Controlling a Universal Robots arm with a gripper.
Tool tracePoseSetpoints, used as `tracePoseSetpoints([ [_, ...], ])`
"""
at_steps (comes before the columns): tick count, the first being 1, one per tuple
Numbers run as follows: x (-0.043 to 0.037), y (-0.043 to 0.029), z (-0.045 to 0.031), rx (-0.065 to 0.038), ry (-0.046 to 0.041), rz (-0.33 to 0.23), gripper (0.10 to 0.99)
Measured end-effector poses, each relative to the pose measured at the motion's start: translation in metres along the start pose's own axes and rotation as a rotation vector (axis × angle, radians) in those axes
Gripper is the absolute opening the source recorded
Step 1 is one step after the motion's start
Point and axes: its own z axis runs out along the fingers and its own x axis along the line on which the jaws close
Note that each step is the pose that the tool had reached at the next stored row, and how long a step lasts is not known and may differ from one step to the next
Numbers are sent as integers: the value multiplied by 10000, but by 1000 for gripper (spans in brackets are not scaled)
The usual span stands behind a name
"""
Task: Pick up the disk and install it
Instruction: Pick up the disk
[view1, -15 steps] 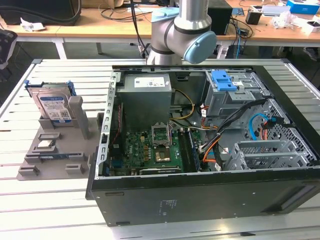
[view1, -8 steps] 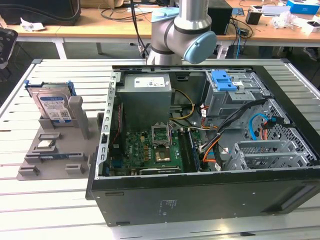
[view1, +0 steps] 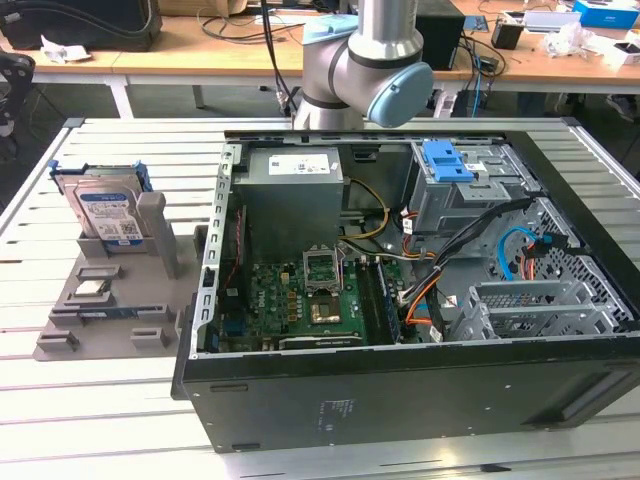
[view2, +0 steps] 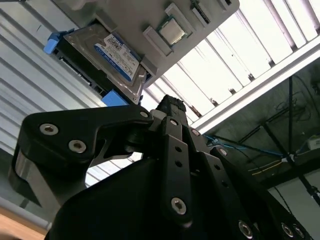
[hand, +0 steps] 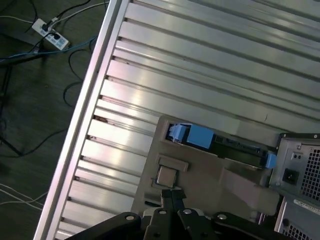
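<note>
Obs: disk (view1: 105, 215) stands on edge in grey holder (view1: 110, 300) on worktop (view1: 100, 400), exterior view's left of the computer case (view1: 400, 400). End effector (hand: 171, 192) closed, empty, apart from disk. Judgement: square to the flat faces; spread wide before descending.

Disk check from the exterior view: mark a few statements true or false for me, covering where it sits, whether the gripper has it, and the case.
1. The disk stands on edge in the grey holder, outside the computer case. True.
2. The gripper is holding the disk. False: the disk sits in the holder, apart from the gripper.
3. The computer case lies open, its inside showing. True.
4. The disk is on the exterior view's right of the case. False: it is on the exterior view's left.
</note>
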Motion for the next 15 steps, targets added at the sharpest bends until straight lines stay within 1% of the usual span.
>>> tracePoseSetpoints([
  [1,0,0,0,-5,10,-232,102],
  [5,0,0,0,-19,35,-806,102],
  [10,0,0,0,-39,76,-1687,102],
  [11,0,0,0,-46,89,-1983,102],
  [13,0,0,0,-53,103,-2301,102],
  [15,0,0,0,-65,126,-2805,102],
])
